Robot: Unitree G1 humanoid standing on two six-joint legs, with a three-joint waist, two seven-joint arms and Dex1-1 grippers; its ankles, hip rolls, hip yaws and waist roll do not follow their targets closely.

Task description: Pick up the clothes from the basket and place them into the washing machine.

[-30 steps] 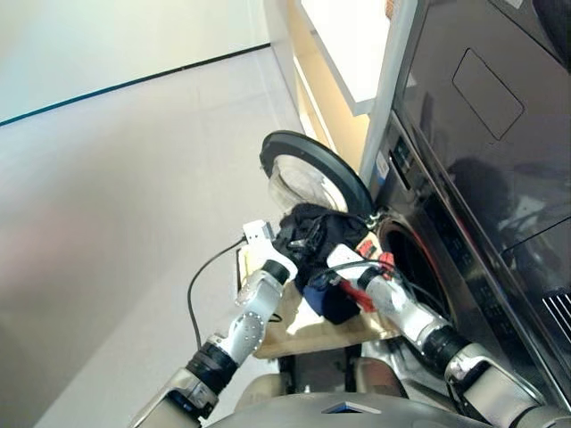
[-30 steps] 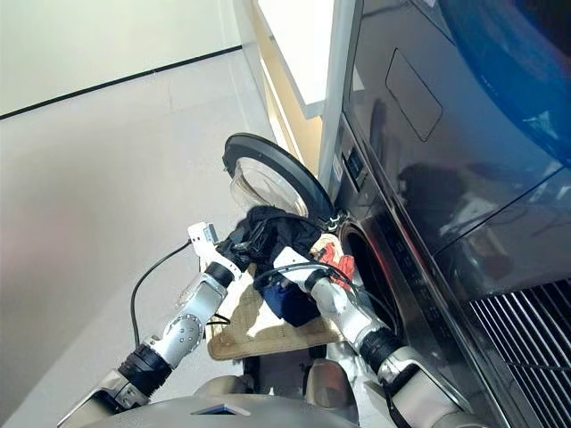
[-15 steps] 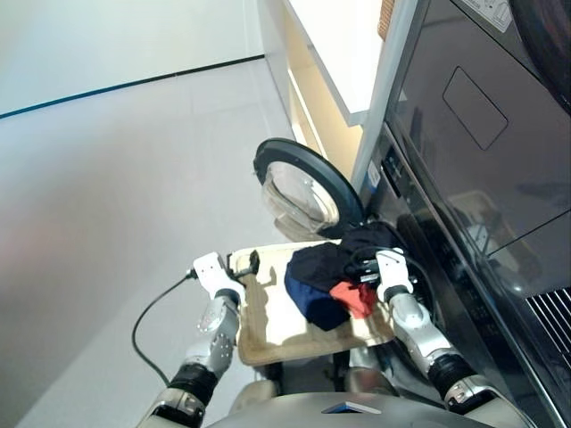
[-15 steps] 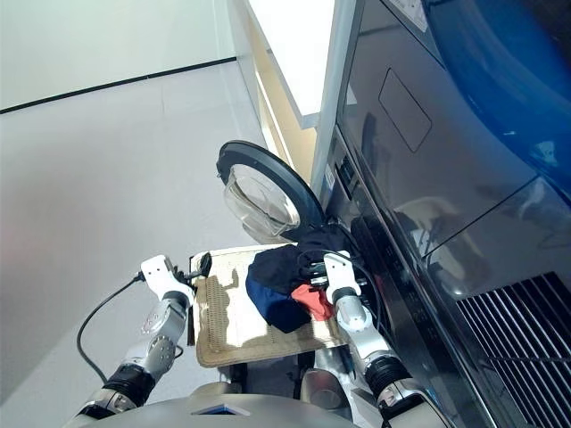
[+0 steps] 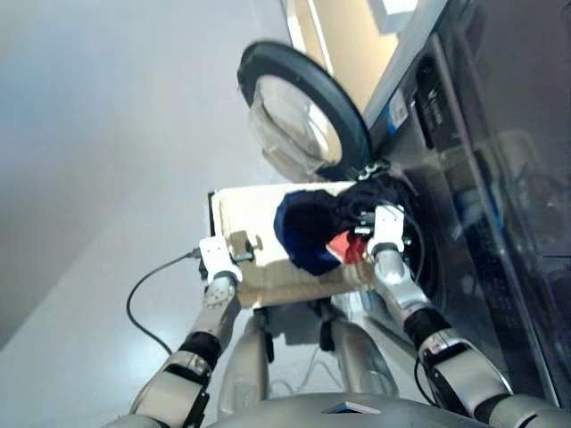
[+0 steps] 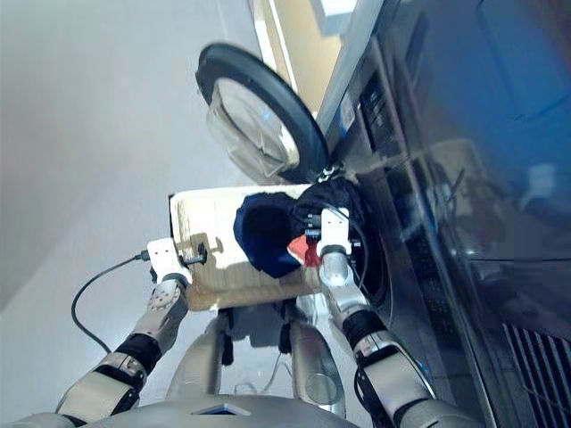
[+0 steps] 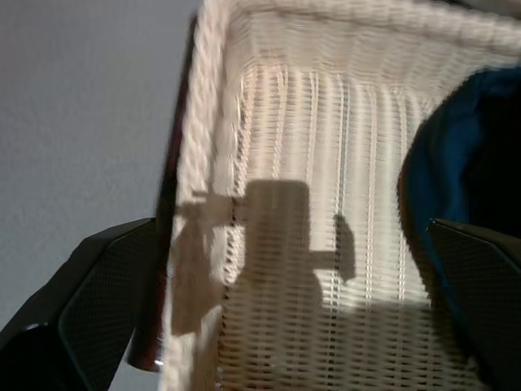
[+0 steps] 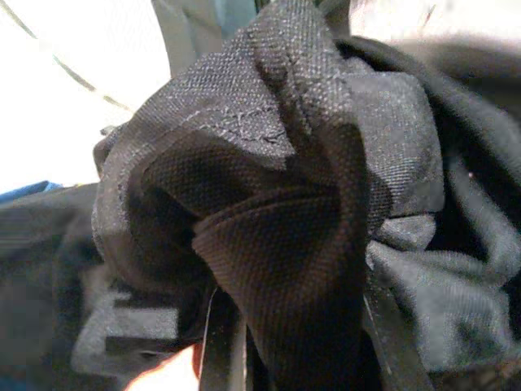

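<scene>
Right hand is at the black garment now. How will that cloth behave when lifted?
The black garment bunches in soft folds, so it will likely hang limp and trail. It lies against the navy garment and red garment, so it may drag them along.

Floor [image 5: 107, 134]: we see a plain pale grey surface, smooth and unmarked, filling much of the view left of the dark appliance front.
Light: we note bright light falling across the floor, with a bluish-grey cast nearer the top.
Dark appliance front [image 6: 482, 116]: we see a tall glossy dark panel rising along the right side, its surface carrying dim reflections.
Vent grille [image 6: 540, 361]: we make out fine horizontal slats low on the dark appliance front.
Cabinet side [image 5: 343, 40]: we see a tan, wood-toned panel just left of the dark appliance front, with a white edge [image 5: 393, 7] above it.
</scene>
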